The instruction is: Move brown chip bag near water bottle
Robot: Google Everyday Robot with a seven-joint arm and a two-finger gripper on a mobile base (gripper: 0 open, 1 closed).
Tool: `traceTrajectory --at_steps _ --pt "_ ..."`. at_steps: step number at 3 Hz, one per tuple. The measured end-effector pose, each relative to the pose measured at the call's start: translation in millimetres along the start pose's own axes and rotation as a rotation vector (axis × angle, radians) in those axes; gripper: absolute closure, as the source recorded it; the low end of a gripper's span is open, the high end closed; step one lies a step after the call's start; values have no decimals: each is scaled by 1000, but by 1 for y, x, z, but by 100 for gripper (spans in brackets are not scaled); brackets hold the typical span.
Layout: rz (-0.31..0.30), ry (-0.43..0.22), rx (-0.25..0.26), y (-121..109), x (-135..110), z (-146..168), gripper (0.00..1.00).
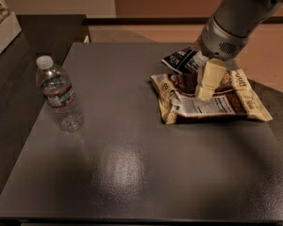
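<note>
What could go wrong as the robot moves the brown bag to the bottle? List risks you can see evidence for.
1. The gripper hangs over the brown bag, close to the blue bag lying against its far edge; the blue bag might get dragged along.
2. The brown bag lies flat and crinkled on the table, so a grasp may slip.
3. The bottle stands upright across the table; a swept-in bag could tip it.

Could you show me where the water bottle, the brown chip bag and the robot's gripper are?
water bottle (pixel 59 97): camera view, on its dark label band.
brown chip bag (pixel 213 106): camera view, on its white label panel.
gripper (pixel 203 94): camera view, at its cream tip, over the bag's middle.
</note>
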State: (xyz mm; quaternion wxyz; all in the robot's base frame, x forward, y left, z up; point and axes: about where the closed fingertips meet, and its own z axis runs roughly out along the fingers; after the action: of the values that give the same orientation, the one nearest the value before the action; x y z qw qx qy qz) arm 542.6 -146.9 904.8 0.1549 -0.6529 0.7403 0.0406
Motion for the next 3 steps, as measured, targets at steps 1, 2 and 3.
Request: traceTrajectory --at_steps 1,2,3 --pt "-44 27 -41 -9 -7 33 0" --pt "-63 63 -74 -14 -2 58 0" --pt "-75 91 -99 -15 7 72 0"
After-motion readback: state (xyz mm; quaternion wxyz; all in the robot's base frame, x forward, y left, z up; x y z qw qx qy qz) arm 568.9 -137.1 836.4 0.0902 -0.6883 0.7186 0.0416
